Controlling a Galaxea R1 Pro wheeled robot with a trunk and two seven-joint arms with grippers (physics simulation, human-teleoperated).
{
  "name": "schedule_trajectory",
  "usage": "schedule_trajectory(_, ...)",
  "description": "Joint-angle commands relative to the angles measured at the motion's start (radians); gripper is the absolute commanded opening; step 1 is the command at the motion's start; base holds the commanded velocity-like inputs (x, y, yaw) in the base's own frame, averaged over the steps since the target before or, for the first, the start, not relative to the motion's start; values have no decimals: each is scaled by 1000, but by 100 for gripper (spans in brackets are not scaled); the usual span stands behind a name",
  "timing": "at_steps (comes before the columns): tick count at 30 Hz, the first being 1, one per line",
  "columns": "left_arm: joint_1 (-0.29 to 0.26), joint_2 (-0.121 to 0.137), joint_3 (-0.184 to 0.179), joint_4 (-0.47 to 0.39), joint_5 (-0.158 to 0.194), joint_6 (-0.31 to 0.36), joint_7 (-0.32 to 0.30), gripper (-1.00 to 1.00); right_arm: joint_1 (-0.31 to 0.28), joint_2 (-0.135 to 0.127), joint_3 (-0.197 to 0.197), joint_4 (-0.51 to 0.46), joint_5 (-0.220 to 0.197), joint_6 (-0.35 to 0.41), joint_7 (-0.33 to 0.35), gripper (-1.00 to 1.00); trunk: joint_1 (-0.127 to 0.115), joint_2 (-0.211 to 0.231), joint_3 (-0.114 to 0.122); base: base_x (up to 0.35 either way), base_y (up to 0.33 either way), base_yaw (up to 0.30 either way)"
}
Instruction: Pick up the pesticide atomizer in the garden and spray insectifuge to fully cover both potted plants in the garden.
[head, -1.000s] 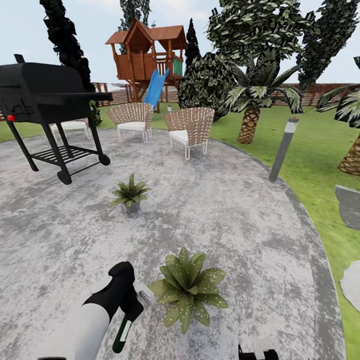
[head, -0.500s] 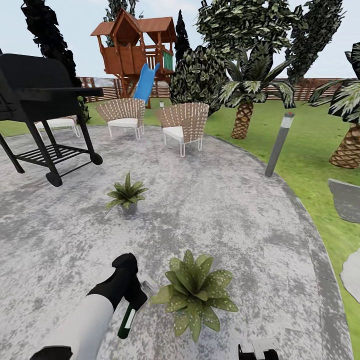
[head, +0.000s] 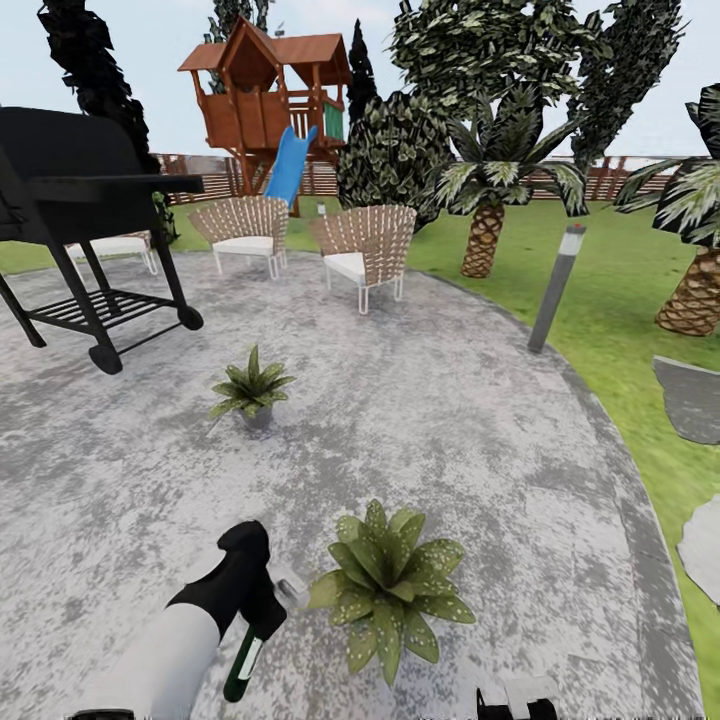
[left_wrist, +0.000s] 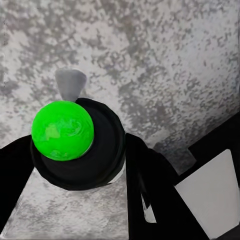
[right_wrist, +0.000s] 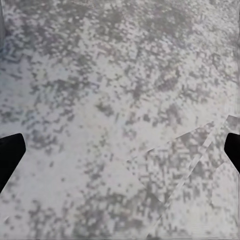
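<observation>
Head view: left claw (head: 262, 600), black, closed on the atomizer (head: 243, 665), whose dark-green body with white label hangs below the claw and whose whitish trigger head (head: 290, 590) points toward the near plant (head: 385, 590). That plant sits on the grey paving (head: 480, 440), just beside the claw, its leaves flecked with white specks. Far plant (head: 252, 390) stands well apart, further out on the paving, in a grey pot. Black grill (head: 80, 200) to the left; two wicker chairs (head: 365, 250) beyond; playhouse (head: 270, 100) with blue slide behind them. Lamp post (head: 555, 290) at the lawn's edge.

Left wrist view: atomizer's green top (left_wrist: 62, 130) in a black ring, held between dark fingers (left_wrist: 150, 195), paving beyond.

Right wrist view: two dark fingertips (right_wrist: 10, 155) set wide apart, claw open over paving.
</observation>
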Motion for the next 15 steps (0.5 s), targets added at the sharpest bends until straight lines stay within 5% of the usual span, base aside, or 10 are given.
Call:
schedule_trajectory(1,-4,-2,5,-4,-9,7,-9,-100,-1,0,-6,1,11,-2,-6,100,0,0,-1,0,0,-250)
schedule_trajectory(9,0,1,4,3,-11,8,-9,-100,-1,0,-6,1,11,-2,-6,100,0,0,-1,0,3,-168)
schedule_trajectory(15,7,3,11,8,-6,7,-5,-100,-1,0,-6,1,11,-2,-6,100,0,0,-1,-21,245,-3)
